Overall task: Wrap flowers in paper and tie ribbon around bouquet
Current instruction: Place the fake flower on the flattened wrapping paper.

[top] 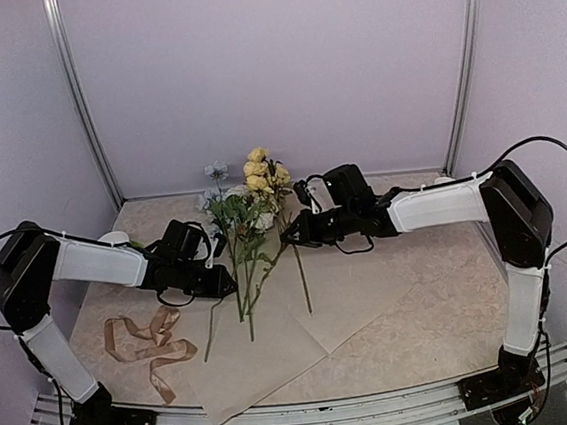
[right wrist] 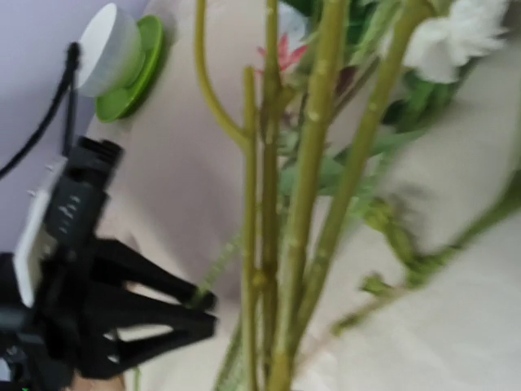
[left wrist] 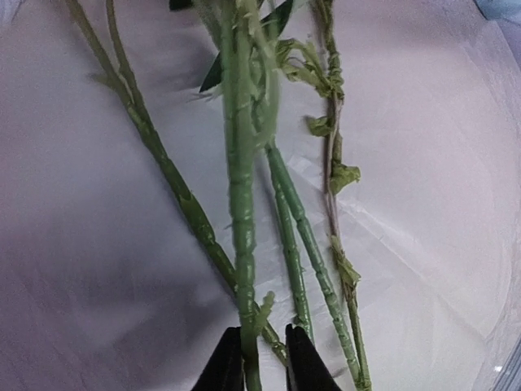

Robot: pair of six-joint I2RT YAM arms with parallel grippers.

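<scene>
The left fingers (left wrist: 232,371) pinch only one stem of the flowers (top: 248,211), the right fingers (top: 294,234) clamp others above the paper (top: 278,359), so ungripped stems could slip and scatter.

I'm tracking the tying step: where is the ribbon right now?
In the top view the ribbon lies loosely curled on the table at its near-left, just left of the paper's left edge.

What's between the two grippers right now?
The flowers: their stems run between the left gripper and the right gripper, clearest in the top view.
</scene>
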